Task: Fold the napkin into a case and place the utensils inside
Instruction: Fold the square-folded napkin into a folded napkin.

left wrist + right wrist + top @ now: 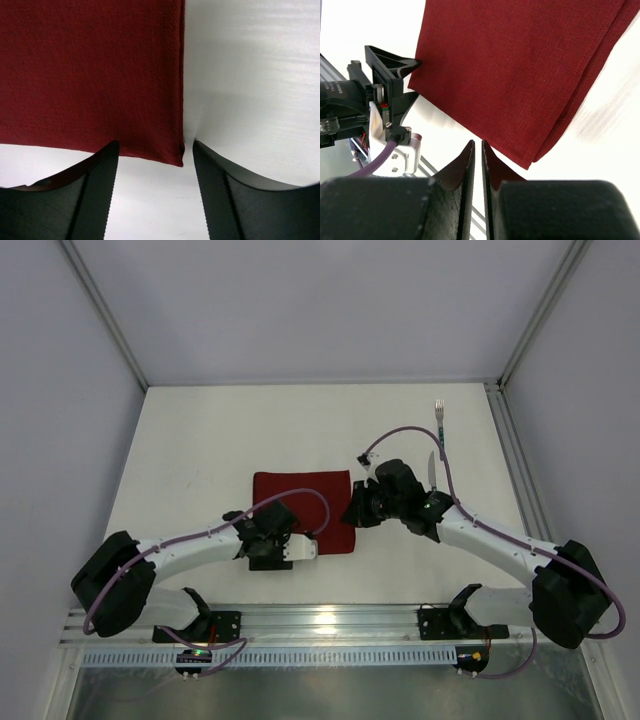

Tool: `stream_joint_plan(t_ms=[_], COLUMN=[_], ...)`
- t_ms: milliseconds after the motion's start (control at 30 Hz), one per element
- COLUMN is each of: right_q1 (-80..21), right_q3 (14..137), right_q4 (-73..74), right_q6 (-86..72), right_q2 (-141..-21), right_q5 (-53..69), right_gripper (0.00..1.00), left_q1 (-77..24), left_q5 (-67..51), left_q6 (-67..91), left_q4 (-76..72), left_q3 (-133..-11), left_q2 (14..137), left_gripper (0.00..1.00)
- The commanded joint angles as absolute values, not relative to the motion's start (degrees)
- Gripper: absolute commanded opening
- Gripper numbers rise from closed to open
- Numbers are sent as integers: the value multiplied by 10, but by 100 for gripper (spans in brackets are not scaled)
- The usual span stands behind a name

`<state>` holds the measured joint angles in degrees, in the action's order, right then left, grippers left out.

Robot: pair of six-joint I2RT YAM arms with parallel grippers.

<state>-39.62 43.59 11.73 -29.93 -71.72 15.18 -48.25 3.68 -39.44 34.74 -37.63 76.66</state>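
Observation:
The dark red napkin lies flat on the white table, folded into a layered rectangle. My left gripper is low at its near left corner. In the left wrist view the jaws stand open, one on each side of the napkin corner, gripping nothing. My right gripper hangs at the napkin's right edge. Its jaws are shut to a thin slit and empty, just short of the napkin. The fork and knife lie at the far right, beyond the right arm.
The left gripper's fingers and white camera block show beside the napkin's near edge. A metal rail runs along the near table edge. Grey walls and frame posts enclose the table.

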Motion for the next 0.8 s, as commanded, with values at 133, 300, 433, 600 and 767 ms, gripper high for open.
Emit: stream_joint_plan(t_ms=[133,300,433,600,767], right_q1=[-396,-396,-396,-396,-410], right_q3=[448,449,456,532,524], right_q4=[123,132,137,169,83], right_q6=[-270,-262,-243,-167,-83], right_q2=[-668,-657,-647,-600,-528], right_q5=[134,127,128,109,70], right_gripper=[13,14,15,28,49], left_q1=[-483,-483,-483,-461,-410], left_q5=[-19,-11,13,-35,-100], left_q6=[-384,-383,-363,-338,-334], left_q4=[286,275,265,293,351], left_q3=[-344,-331,-329,-363,-403], left_q2=[798,814,804,732,701], left_gripper=[43,26,0,0,0])
